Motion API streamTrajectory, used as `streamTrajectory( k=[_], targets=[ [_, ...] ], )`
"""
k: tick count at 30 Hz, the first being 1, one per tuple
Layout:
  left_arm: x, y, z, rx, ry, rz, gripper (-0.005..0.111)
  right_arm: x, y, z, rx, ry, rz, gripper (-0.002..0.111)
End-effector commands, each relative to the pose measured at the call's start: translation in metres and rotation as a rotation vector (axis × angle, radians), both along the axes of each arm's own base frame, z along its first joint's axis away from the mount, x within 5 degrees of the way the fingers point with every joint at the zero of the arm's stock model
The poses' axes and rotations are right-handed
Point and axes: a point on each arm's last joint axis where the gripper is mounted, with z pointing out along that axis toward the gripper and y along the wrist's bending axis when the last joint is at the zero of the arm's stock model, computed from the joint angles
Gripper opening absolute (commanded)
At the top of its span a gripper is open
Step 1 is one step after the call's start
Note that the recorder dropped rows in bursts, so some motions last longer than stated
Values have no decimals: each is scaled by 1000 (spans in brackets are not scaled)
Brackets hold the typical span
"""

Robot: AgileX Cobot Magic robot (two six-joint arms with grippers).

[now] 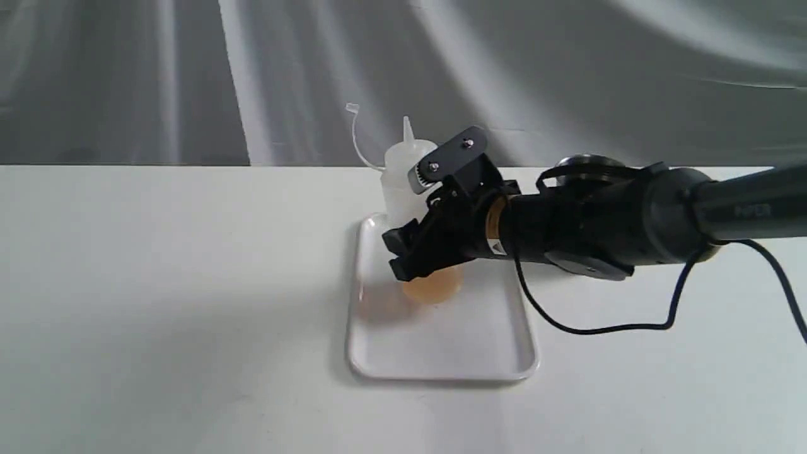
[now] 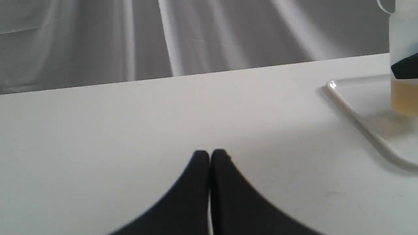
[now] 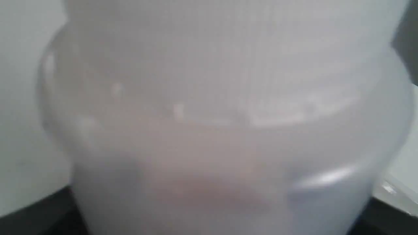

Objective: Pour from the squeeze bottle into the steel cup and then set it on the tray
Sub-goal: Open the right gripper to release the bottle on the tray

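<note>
The squeeze bottle (image 1: 403, 170) stands upright at the back of the white tray (image 1: 441, 353), with amber liquid in its base and its cap strap sticking up. My right gripper (image 1: 403, 255) reaches in from the right and is shut on the bottle's lower body. Whether the base touches the tray I cannot tell. The bottle (image 3: 209, 114) fills the right wrist view, with a dark finger (image 3: 32, 212) at its edge. The steel cup (image 1: 589, 162) shows only as a metal rim behind the right arm. My left gripper (image 2: 210, 153) is shut and empty above bare table, left of the tray (image 2: 359, 111) and bottle (image 2: 403, 98).
The white table runs back to a grey draped curtain. The right arm's black cable (image 1: 605, 325) loops down onto the table just right of the tray.
</note>
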Motion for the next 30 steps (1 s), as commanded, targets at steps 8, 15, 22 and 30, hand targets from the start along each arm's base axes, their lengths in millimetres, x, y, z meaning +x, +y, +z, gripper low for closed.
streamTrajectory(
  k=[8, 15, 22, 30],
  targets=[
    [0, 0, -1, -6, -5, -5, 0, 2, 2, -1, 20, -5, 2, 0],
    [0, 0, -1, -6, -5, -5, 0, 2, 2, -1, 20, -5, 2, 0],
    [0, 0, -1, -2, -5, -6, 0, 2, 1, -2, 23, -2, -4, 0],
    [0, 0, -1, -4, -5, -6, 0, 2, -2, -5, -11, 21, -33, 10]
  ],
)
